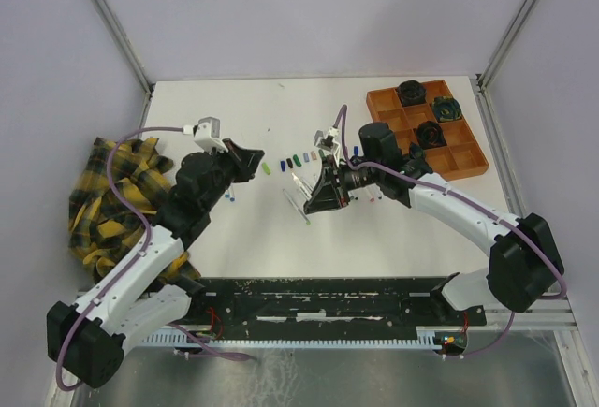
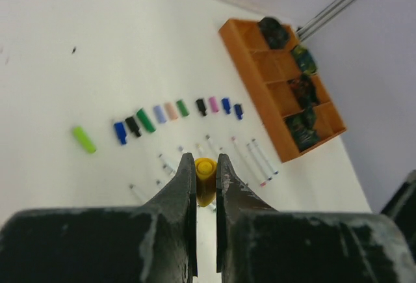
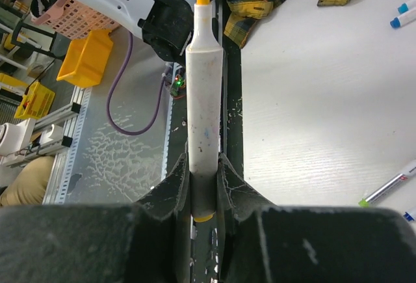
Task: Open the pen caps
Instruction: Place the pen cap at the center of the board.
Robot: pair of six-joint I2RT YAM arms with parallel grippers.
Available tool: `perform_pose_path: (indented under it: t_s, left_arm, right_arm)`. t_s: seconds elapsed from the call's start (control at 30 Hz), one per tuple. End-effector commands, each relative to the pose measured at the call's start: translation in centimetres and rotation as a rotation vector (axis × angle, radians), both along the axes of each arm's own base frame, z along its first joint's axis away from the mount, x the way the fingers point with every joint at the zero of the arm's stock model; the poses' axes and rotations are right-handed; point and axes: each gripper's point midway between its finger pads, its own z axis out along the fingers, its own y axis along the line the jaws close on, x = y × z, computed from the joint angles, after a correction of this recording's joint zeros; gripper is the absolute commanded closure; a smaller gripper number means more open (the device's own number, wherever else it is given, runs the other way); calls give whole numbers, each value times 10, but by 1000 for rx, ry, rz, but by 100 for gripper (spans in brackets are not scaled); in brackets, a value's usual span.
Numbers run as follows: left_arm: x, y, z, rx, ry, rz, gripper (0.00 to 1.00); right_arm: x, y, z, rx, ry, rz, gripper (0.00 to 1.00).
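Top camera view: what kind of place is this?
Probably a robotics lab work cell: a left arm and right arm bolted to a white table inside plain walls, pen caps lined up for handling, and an orange compartment tray off to the side.

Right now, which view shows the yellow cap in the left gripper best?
Left wrist: the yellow cap sits end-on, clamped in the left gripper. Top external shows the gripper but no discernible cap; right wrist misses it.

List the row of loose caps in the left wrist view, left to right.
lime cap, blue cap, black cap, large green cap, pale blue cap, peach cap, small green cap, second black cap, pink cap, second blue cap, navy cap
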Motion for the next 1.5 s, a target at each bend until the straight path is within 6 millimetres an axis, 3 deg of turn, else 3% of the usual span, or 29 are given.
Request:
perform_pose_path:
  t_s: [0.0, 0.23, 0.43, 0.6, 0.97, 1.27, 1.47]
  left_arm:
    - [1, 18, -42, -1, 93, 103, 97]
    - [8, 30, -128, 106, 305, 200, 97]
    - [21, 40, -167, 197, 421, 254, 97]
    - [34, 51, -187, 221, 468, 291, 97]
    - [81, 48, -222, 331, 609, 296, 97]
    - [93, 56, -255, 453, 739, 344, 97]
    - [96, 54, -255, 449, 734, 339, 83]
  right_arm:
    - [6, 3, 7, 6, -59, -7, 100]
    - [11, 4, -2, -25, -55, -22, 99]
    - [13, 3, -6, -43, -58, -30, 99]
    - [15, 2, -10, -59, -50, -30, 99]
    - [17, 1, -9, -63, -57, -37, 98]
    - [18, 1, -10, -68, -55, -42, 99]
    - [20, 0, -12, -74, -53, -48, 98]
